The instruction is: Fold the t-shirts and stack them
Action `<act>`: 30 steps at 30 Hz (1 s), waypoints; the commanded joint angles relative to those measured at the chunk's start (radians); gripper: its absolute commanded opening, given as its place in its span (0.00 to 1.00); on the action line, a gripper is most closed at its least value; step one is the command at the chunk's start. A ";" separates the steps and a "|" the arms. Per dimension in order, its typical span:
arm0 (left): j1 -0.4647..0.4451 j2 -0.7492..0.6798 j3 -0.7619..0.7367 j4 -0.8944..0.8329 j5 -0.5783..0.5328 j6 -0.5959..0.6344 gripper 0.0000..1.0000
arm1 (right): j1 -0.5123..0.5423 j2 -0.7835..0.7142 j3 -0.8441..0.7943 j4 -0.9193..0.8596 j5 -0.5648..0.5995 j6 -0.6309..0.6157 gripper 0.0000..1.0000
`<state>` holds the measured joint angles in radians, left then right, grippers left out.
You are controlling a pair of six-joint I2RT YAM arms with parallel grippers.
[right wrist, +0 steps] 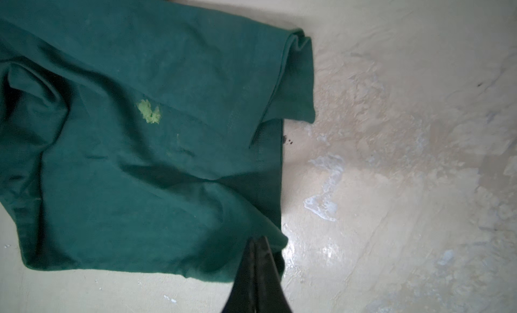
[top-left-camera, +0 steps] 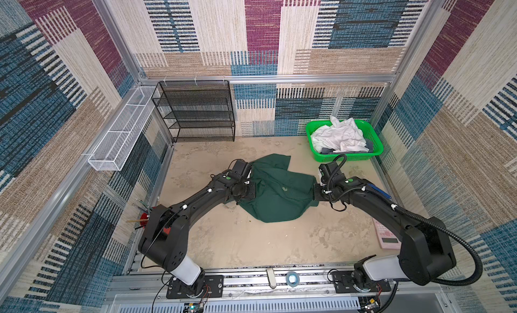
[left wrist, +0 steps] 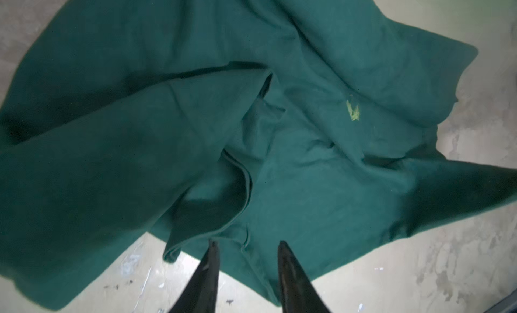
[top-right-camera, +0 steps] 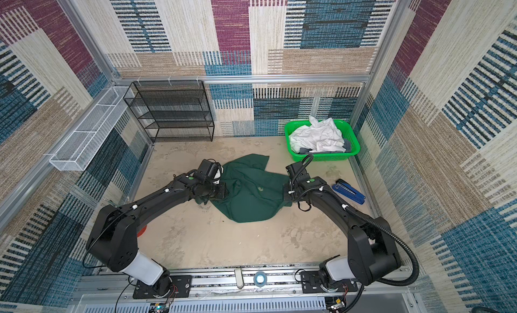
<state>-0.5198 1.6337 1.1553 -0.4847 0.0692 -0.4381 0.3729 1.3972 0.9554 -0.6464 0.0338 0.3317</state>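
Note:
A dark green t-shirt (top-left-camera: 275,194) (top-right-camera: 251,196) lies crumpled in the middle of the table, with a pale green stain near its centre. At its left edge my left gripper (left wrist: 248,243) stands open, a hemmed fold of the shirt (left wrist: 195,129) between the fingers. My right gripper (right wrist: 258,240) is shut on the shirt's right corner (right wrist: 140,157), which is raised a little off the table. White t-shirts (top-left-camera: 340,138) (top-right-camera: 317,139) and some grey fabric (top-left-camera: 327,150) are heaped in the back right.
The heap sits in a bright green basket (top-left-camera: 347,157). A black wire shelf (top-left-camera: 195,110) stands at the back, a white wire tray (top-left-camera: 120,138) along the left wall. A blue stapler (top-right-camera: 348,191) and a pink calculator (top-left-camera: 387,236) lie at the right.

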 commanded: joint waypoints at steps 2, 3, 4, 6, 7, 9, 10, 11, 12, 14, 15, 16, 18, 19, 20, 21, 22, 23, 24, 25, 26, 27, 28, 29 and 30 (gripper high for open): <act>-0.002 0.045 0.012 -0.034 -0.021 0.013 0.35 | 0.002 -0.029 -0.021 0.021 -0.007 -0.002 0.00; -0.002 0.036 -0.013 -0.029 -0.031 0.020 0.36 | 0.001 -0.030 -0.024 0.021 -0.011 -0.003 0.00; -0.002 0.025 -0.036 -0.026 -0.049 0.029 0.37 | 0.001 -0.030 -0.027 0.022 -0.014 -0.004 0.00; -0.001 0.003 -0.068 -0.036 -0.096 0.051 0.39 | 0.001 -0.027 -0.028 0.025 -0.018 -0.011 0.00; -0.001 -0.003 -0.079 -0.043 -0.117 0.065 0.40 | 0.001 -0.023 -0.026 0.027 -0.021 -0.011 0.00; 0.000 -0.009 -0.088 -0.054 -0.134 0.086 0.42 | 0.002 -0.022 -0.019 0.027 -0.024 -0.017 0.00; 0.000 -0.010 -0.092 -0.056 -0.139 0.091 0.42 | 0.001 -0.018 -0.017 0.027 -0.026 -0.018 0.00; 0.001 -0.009 -0.094 -0.055 -0.147 0.094 0.42 | 0.001 -0.019 -0.016 0.025 -0.026 -0.019 0.00; 0.001 -0.007 -0.096 -0.053 -0.155 0.095 0.43 | 0.001 -0.020 -0.015 0.025 -0.026 -0.019 0.00; 0.004 0.009 -0.090 -0.055 -0.167 0.098 0.43 | 0.001 -0.021 -0.020 0.026 -0.026 -0.019 0.00; 0.003 0.017 -0.085 -0.057 -0.169 0.098 0.43 | 0.001 -0.024 -0.023 0.026 -0.028 -0.017 0.00; 0.005 0.024 -0.085 -0.055 -0.168 0.101 0.43 | 0.001 -0.024 -0.026 0.025 -0.028 -0.017 0.00; 0.005 0.037 -0.084 -0.038 -0.158 0.102 0.43 | 0.001 -0.029 -0.033 0.025 -0.029 -0.016 0.00; 0.006 0.045 -0.082 -0.034 -0.156 0.102 0.43 | 0.001 -0.032 -0.035 0.025 -0.029 -0.014 0.00; 0.006 0.055 -0.079 -0.031 -0.156 0.103 0.43 | 0.001 -0.033 -0.035 0.024 -0.029 -0.014 0.00; 0.006 0.065 -0.076 -0.030 -0.156 0.102 0.42 | 0.001 -0.034 -0.033 0.022 -0.028 -0.015 0.00; 0.006 0.073 -0.072 -0.027 -0.150 0.102 0.40 | 0.001 -0.033 -0.032 0.021 -0.028 -0.015 0.00; 0.006 0.078 -0.070 -0.028 -0.145 0.101 0.34 | 0.001 -0.038 -0.027 0.018 -0.029 -0.014 0.00; 0.006 0.077 -0.068 -0.032 -0.140 0.099 0.24 | 0.001 -0.039 -0.022 0.015 -0.031 -0.014 0.00; 0.006 0.069 -0.069 -0.032 -0.133 0.098 0.12 | 0.001 -0.043 -0.015 0.013 -0.036 -0.013 0.00; 0.006 0.048 -0.073 -0.031 -0.125 0.093 0.00 | 0.001 -0.050 -0.007 0.013 -0.045 -0.012 0.00; 0.006 0.023 -0.076 -0.033 -0.117 0.089 0.00 | 0.001 -0.057 0.003 0.014 -0.057 -0.013 0.00; 0.007 -0.011 -0.078 -0.039 -0.108 0.086 0.00 | 0.001 -0.065 0.016 0.016 -0.072 -0.015 0.00; 0.007 -0.056 -0.076 -0.051 -0.096 0.082 0.00 | 0.001 -0.073 0.036 0.019 -0.097 -0.023 0.00; 0.009 -0.103 -0.071 -0.065 -0.088 0.079 0.00 | 0.001 -0.083 0.057 0.024 -0.120 -0.031 0.00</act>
<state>-0.5152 1.6093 1.0752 -0.5289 -0.0601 -0.3565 0.3725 1.3361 0.9756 -0.6521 -0.0250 0.3138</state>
